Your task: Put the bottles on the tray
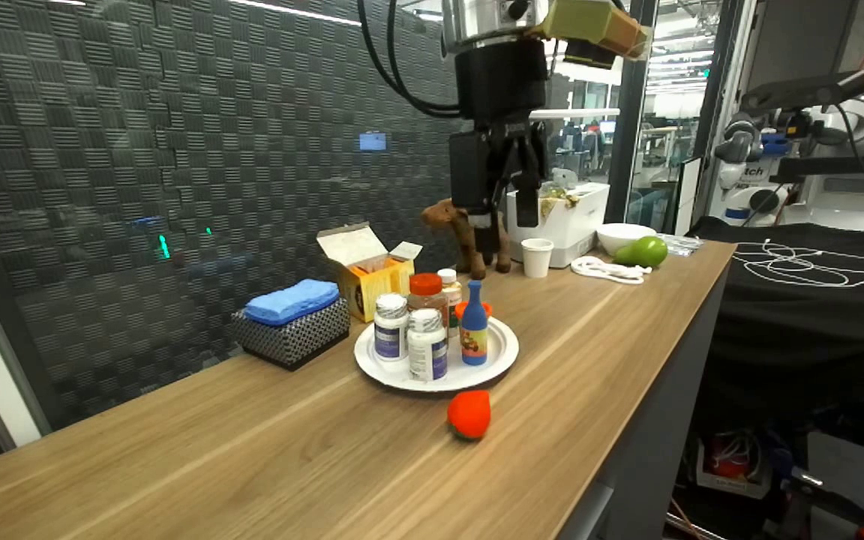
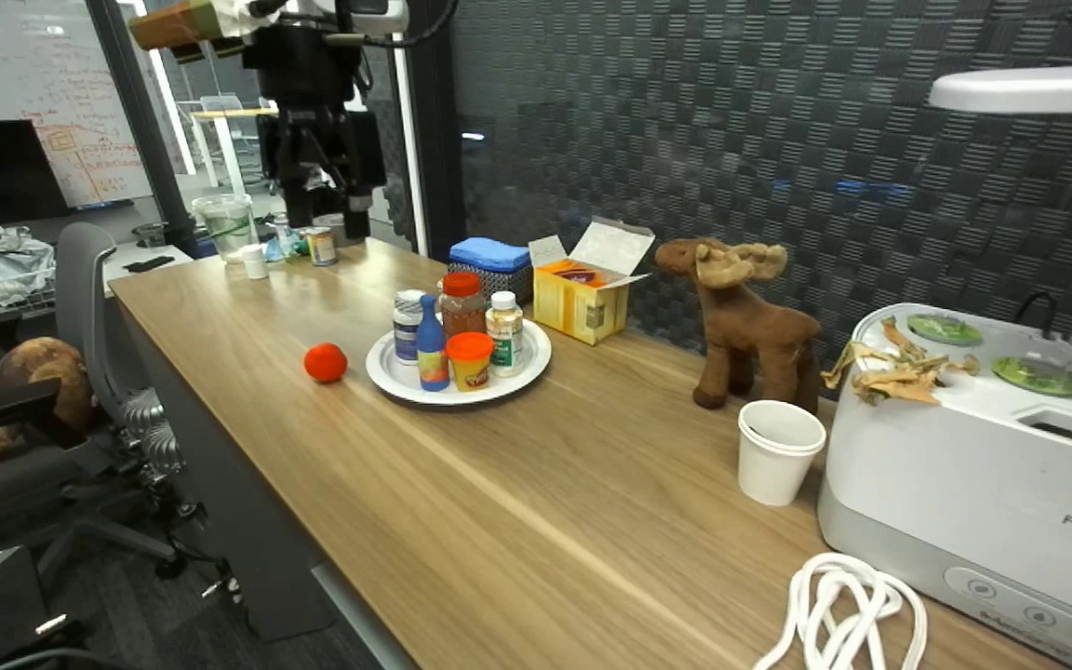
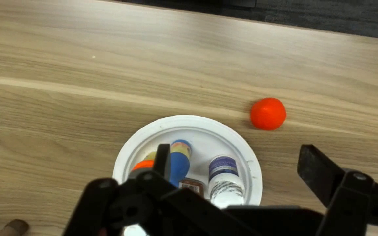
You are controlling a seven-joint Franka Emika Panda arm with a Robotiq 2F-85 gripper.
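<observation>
The round white tray (image 1: 508,352) rests on the wooden counter, carrying several containers that stand upright. Two white bottles with purple labels (image 1: 391,334) are at one side of it. With them are a red-lidded jar (image 2: 463,305), a white-capped bottle (image 2: 505,340), a slim blue bottle (image 1: 475,334) and a small orange-lidded tub (image 2: 470,363). My gripper (image 1: 505,217) hangs well above the counter, open, nothing held. In the wrist view its fingers (image 3: 163,160) are spread wide, and the gripper body hides the tray's (image 3: 189,120) lower part and some containers.
A red-orange ball-like object (image 3: 268,113) lies just beside the tray. Behind it stand an open yellow box (image 1: 377,289) and a dark box (image 1: 293,334) topped with blue cloth. Farther along are a brown plush moose (image 2: 750,326), paper cups (image 2: 776,465) and a white appliance (image 2: 964,484).
</observation>
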